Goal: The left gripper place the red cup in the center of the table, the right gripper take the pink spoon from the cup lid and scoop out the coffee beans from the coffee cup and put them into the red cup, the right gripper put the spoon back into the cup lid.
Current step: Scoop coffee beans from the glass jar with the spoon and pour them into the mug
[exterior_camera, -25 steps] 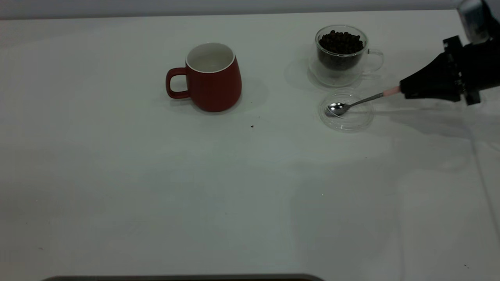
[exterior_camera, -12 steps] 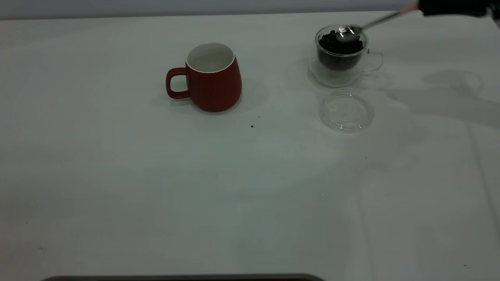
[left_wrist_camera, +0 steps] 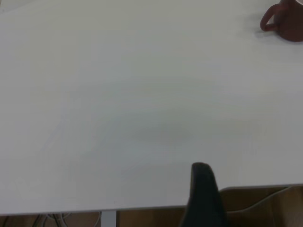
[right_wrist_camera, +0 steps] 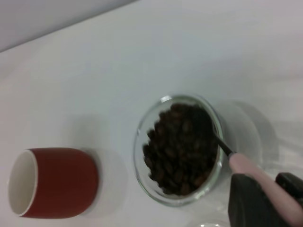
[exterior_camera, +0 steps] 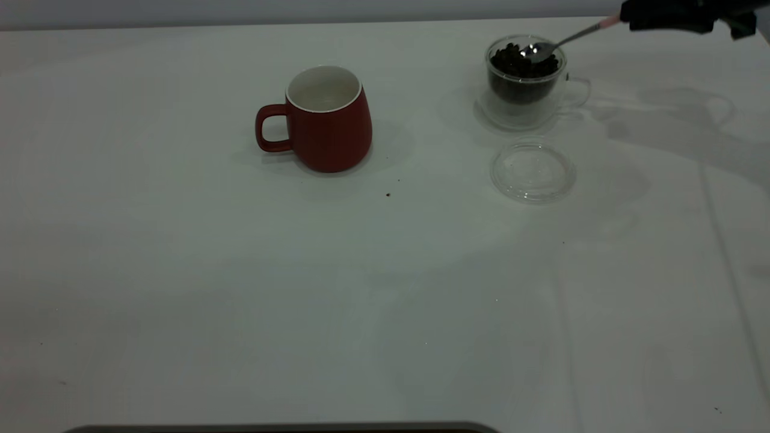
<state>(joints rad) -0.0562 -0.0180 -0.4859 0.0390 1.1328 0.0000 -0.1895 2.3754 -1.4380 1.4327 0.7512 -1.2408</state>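
Observation:
The red cup [exterior_camera: 328, 119] stands upright near the table's middle, handle to the left; it also shows in the right wrist view [right_wrist_camera: 54, 182] and far off in the left wrist view [left_wrist_camera: 283, 21]. My right gripper [exterior_camera: 628, 21] at the far right edge is shut on the pink spoon [exterior_camera: 562, 41], whose bowl rests on the coffee beans [exterior_camera: 520, 60] inside the coffee cup [exterior_camera: 526, 81]. In the right wrist view the spoon handle [right_wrist_camera: 258, 177] runs from my gripper [right_wrist_camera: 270, 198] into the beans [right_wrist_camera: 182, 149]. The cup lid [exterior_camera: 533, 169] lies empty in front of the coffee cup. Only one left finger [left_wrist_camera: 203, 198] shows, by the table edge.
The white table [exterior_camera: 240, 288] has a few tiny dark specks, one [exterior_camera: 388, 194] in front of the red cup. A dark strip runs along the near edge [exterior_camera: 277, 428].
My right gripper lifted the spoon out of the cup lid, carried it back over the coffee cup, then lowered its bowl onto the beans. The lid is now empty.

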